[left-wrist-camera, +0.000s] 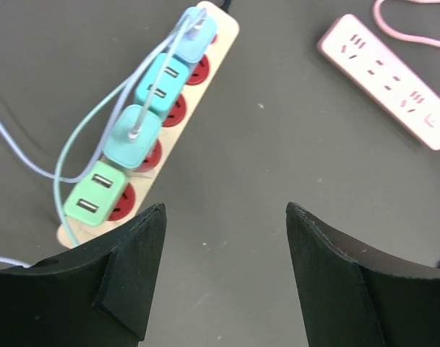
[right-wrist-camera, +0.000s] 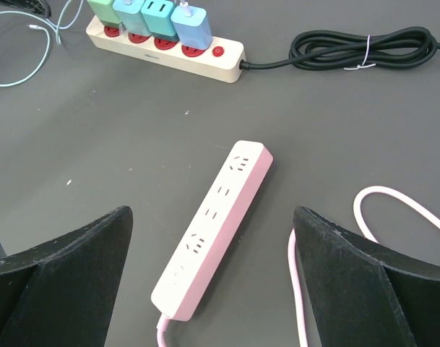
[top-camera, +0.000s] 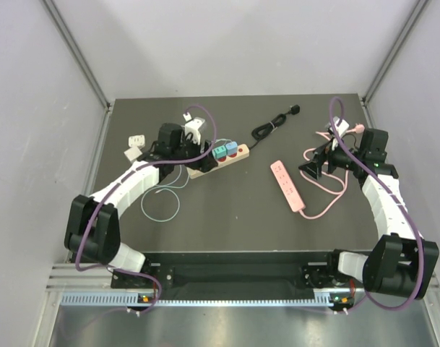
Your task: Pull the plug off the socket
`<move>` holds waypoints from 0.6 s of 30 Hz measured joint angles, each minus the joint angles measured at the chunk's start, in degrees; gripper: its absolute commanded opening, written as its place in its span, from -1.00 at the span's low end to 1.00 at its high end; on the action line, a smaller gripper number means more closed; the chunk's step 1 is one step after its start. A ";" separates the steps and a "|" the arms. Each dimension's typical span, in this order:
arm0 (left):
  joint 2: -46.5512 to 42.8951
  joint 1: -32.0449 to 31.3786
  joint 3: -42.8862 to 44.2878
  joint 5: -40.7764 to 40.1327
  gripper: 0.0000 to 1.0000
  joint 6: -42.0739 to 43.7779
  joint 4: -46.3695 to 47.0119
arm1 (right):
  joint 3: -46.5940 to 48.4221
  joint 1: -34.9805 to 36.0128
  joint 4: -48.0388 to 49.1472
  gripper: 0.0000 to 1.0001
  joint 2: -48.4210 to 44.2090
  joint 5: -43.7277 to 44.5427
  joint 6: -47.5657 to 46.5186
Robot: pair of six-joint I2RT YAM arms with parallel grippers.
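Note:
A beige power strip (top-camera: 241,152) with red sockets lies at the back left of the table. Several USB plugs stand in its sockets in a row. In the left wrist view they run green (left-wrist-camera: 95,194), teal (left-wrist-camera: 133,137), teal (left-wrist-camera: 162,83) and light blue (left-wrist-camera: 194,36); thin cables run from two of them. My left gripper (left-wrist-camera: 225,210) hovers over the strip's near end (left-wrist-camera: 69,233). It is open, with only bare table between its fingers. My right gripper (right-wrist-camera: 212,213) is open above a pink power strip (right-wrist-camera: 212,231), far from the plugs.
A coiled black cord (top-camera: 266,129) leads from the beige strip towards the back. White adapters (top-camera: 136,144) lie at the far left. A thin pale cable loops (top-camera: 162,202) on the table. A pink cable (top-camera: 328,195) curls at the right.

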 measured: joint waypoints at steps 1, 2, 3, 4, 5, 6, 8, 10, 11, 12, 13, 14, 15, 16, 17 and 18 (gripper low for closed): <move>0.09 0.00 0.02 -0.52 0.44 0.44 -0.02 | 0.00 0.00 0.02 0.84 0.00 -0.02 0.00; 0.28 0.00 0.04 -1.20 0.45 0.98 -0.07 | 0.00 0.00 0.02 0.84 0.00 -0.04 0.00; 0.70 0.00 0.15 -1.68 0.45 1.51 -0.13 | 0.00 0.00 0.00 0.84 0.00 -0.07 0.00; 1.27 0.00 0.42 -2.12 0.46 2.01 -0.13 | 0.00 0.00 0.00 0.84 0.00 -0.13 0.00; 2.29 0.00 0.83 -2.71 0.46 2.71 -0.17 | 0.00 0.00 0.00 0.84 0.00 -0.20 0.00; 3.10 0.00 1.18 -3.04 0.46 3.30 -0.20 | 0.00 0.00 0.00 0.84 0.00 -0.24 0.00; 4.90 0.00 1.86 -3.89 0.47 4.59 -0.44 | 0.00 -0.07 0.00 0.84 0.00 -0.35 0.00; 6.40 0.00 2.60 -4.63 0.48 5.79 -1.11 | 0.00 -0.26 0.00 0.85 0.00 -0.44 0.00; 7.13 0.00 3.10 -4.96 0.48 6.21 -1.68 | 0.00 -0.28 0.00 0.85 0.00 -0.46 0.00; 7.69 0.00 3.54 -5.42 0.49 6.64 -1.99 | 0.00 -0.33 0.00 0.84 0.00 -0.46 0.00; 8.24 0.00 4.04 -5.95 0.50 7.13 -2.25 | 0.00 -0.33 0.00 0.84 0.00 -0.48 0.00; 8.57 0.00 4.33 -6.34 0.50 7.48 -2.29 | 0.00 -0.33 0.00 0.84 0.00 -0.52 0.00; 8.72 0.00 4.57 -6.64 0.50 7.69 -2.38 | 0.00 -0.33 0.00 0.84 0.00 -0.57 0.00; 8.79 0.00 4.81 -7.04 0.51 7.93 -2.51 | 0.00 -0.35 -0.02 0.84 0.00 -0.63 0.00; 8.79 0.00 5.01 -7.45 0.51 8.24 -2.51 | 0.00 -0.37 0.00 0.84 0.00 -0.66 0.00; 8.79 0.00 5.18 -7.69 0.51 8.48 -2.51 | 0.00 -0.39 -0.02 0.84 0.00 -0.68 0.00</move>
